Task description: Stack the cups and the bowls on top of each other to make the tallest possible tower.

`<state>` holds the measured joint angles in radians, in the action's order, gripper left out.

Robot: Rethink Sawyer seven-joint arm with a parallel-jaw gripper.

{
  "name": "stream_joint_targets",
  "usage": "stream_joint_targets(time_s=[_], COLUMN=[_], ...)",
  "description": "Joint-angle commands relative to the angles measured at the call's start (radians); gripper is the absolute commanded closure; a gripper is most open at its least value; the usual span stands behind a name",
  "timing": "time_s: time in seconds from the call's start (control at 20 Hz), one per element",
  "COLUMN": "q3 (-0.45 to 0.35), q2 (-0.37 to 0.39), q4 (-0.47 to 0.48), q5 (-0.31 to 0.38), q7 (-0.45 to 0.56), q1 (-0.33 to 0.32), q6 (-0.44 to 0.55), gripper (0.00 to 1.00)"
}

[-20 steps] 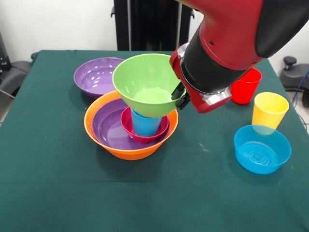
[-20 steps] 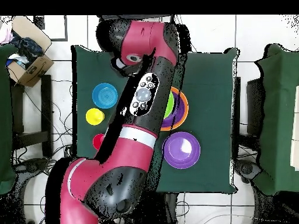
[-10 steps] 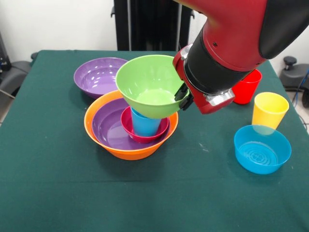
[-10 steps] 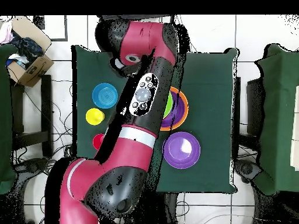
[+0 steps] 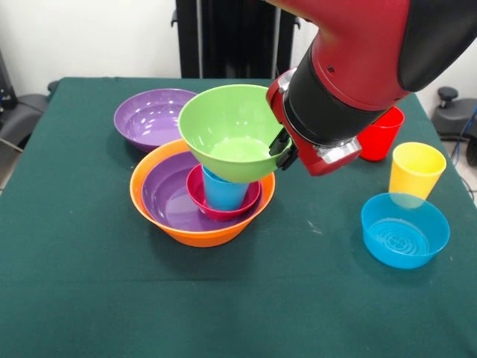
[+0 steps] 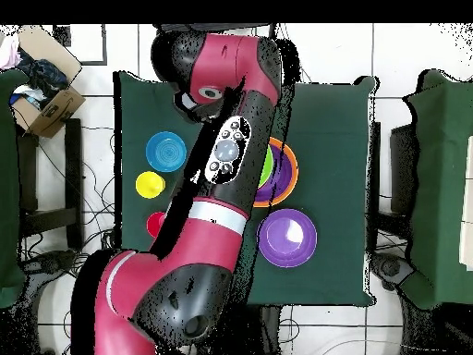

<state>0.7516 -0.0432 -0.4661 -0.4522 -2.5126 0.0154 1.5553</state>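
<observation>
The tower stands left of centre: a large orange bowl [image 5: 200, 233] holds a purple bowl [image 5: 165, 195], a small pink-red bowl [image 5: 222, 209] and a blue cup [image 5: 224, 192]. My gripper [image 5: 280, 148] is shut on the right rim of the lime green bowl [image 5: 227, 131]. That bowl is tilted, and its base is right over the blue cup's mouth. I cannot tell whether they touch. In the overhead view the arm covers the gripper. Only a sliver of the green bowl [image 6: 269, 166] and the orange bowl's rim [image 6: 294, 172] show there.
A second purple bowl [image 5: 149, 116] [image 6: 287, 237] sits behind the tower. Right of the arm are a red cup [image 5: 381, 134] [image 6: 155, 224], a yellow cup [image 5: 415, 170] [image 6: 151, 185] and a small blue bowl [image 5: 405, 230] [image 6: 166, 150].
The gripper has carried the green bowl slightly to the right over the blue cup. It has barely moved in the last half second.
</observation>
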Motion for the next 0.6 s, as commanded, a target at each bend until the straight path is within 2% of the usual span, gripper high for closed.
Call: stream_joint_targets(time_s=[0.05,0.6], q3=[-0.086,-0.081], q2=[0.02,0.016], q4=[-0.054,-0.046], q5=[0.081,0.084], q7=[0.095,0.103], q1=[-0.008,-0.013], q6=[-0.052,-0.045], gripper=[1.0,1.0])
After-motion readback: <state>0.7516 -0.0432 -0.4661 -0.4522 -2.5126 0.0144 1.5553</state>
